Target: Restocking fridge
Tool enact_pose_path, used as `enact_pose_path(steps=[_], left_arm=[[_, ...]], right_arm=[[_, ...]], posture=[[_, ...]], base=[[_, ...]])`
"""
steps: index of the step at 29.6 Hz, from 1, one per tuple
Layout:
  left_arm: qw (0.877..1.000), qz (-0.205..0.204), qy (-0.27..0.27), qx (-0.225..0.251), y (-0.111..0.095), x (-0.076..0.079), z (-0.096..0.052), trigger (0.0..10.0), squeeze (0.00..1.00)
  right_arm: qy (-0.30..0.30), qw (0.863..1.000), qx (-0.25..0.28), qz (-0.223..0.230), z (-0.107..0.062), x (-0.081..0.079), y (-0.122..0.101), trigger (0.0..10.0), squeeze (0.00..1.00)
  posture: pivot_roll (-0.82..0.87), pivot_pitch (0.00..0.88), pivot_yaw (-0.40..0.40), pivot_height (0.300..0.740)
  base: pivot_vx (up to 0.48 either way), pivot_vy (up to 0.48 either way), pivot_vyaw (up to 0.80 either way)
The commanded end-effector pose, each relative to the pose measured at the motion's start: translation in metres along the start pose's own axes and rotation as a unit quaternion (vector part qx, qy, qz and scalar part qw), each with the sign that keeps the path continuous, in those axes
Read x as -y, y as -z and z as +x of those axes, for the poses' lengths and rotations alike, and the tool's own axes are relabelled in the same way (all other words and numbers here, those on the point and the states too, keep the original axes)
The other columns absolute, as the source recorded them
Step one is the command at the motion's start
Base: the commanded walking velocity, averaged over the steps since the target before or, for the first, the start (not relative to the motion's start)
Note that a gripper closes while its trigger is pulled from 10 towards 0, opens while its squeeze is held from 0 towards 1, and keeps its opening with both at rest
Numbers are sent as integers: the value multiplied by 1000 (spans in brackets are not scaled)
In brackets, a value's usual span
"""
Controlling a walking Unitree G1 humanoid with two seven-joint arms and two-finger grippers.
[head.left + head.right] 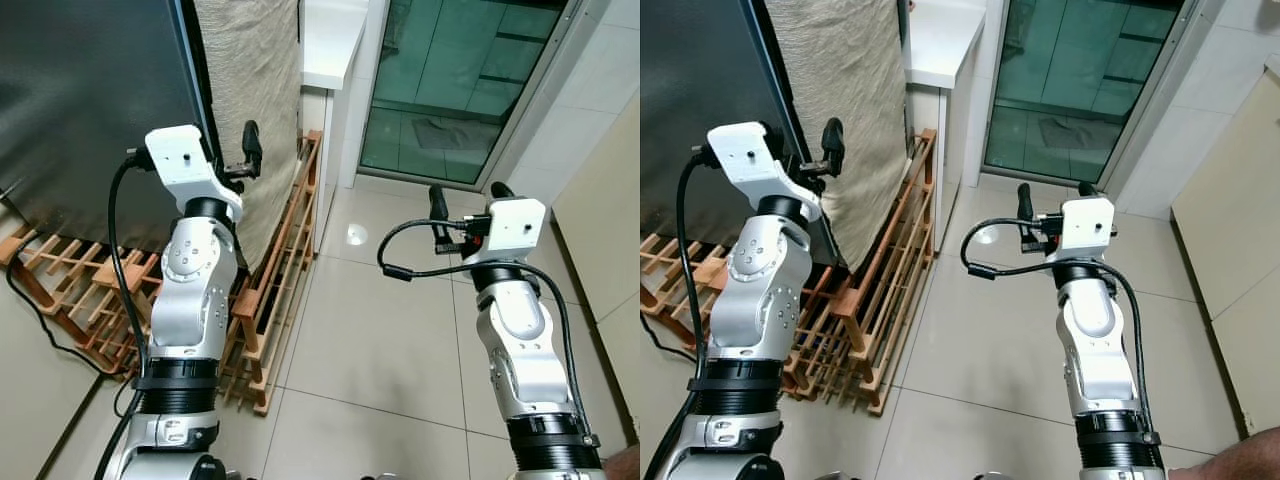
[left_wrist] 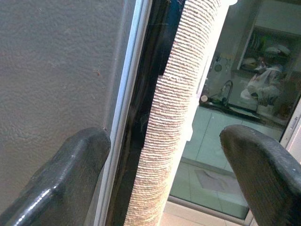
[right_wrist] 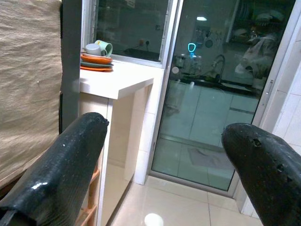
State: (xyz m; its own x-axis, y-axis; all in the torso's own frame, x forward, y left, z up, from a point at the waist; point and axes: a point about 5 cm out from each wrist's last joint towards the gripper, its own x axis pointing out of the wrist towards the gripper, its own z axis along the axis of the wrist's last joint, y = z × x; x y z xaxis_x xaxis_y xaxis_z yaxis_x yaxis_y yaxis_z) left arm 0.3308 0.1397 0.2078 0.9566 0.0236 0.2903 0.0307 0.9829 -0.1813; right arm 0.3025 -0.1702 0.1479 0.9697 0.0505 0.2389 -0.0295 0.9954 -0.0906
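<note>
You are at the approach step: nothing is held, and no stock item is in view. The fridge [image 1: 80, 110] fills the upper left of the head frames as a dark textured panel, its door edge beside a beige woven cloth [image 1: 250, 90] hanging over a wooden rack [image 1: 270, 300] on the tiled floor [image 1: 380, 340].

The left gripper [image 1: 248, 150] is raised at upper left, close to the fridge door edge. Its fingers [image 2: 61, 179] are spread and hold nothing, with the door edge and cloth lying between them in the wrist frame.

The right gripper [image 1: 470, 200] hovers at centre right over the floor, fingers [image 3: 70, 160] spread and empty, facing a white counter [image 3: 117, 80] with stacked plates [image 3: 96, 63] and a glass door [image 3: 211, 94].

Next move, as judged: bring the left fingers onto the door edge and pull it open. Keep clear of the cloth.
</note>
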Motion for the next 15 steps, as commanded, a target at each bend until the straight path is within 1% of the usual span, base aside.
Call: enact_pose_path(steps=[1,9,15], left_arm=[[1000,-2,8,-9,3,4,1,10000,0],[1000,-5,15,-15,5,9,4,10000,0],[999,-20,28,-14,2,14,4,10000,0]], right_arm=[[3,1000,2,-3,0,2,0,10000,0],[4,1000,0,-5,0,3,0,10000,0],[5,1000,-2,-6,-2,3,1,10000,0]], posture=[[-117,0,-24,740],[-124,0,-23,740],[-126,0,-22,740]], base=[[0,0,0],[0,0,0],[0,0,0]])
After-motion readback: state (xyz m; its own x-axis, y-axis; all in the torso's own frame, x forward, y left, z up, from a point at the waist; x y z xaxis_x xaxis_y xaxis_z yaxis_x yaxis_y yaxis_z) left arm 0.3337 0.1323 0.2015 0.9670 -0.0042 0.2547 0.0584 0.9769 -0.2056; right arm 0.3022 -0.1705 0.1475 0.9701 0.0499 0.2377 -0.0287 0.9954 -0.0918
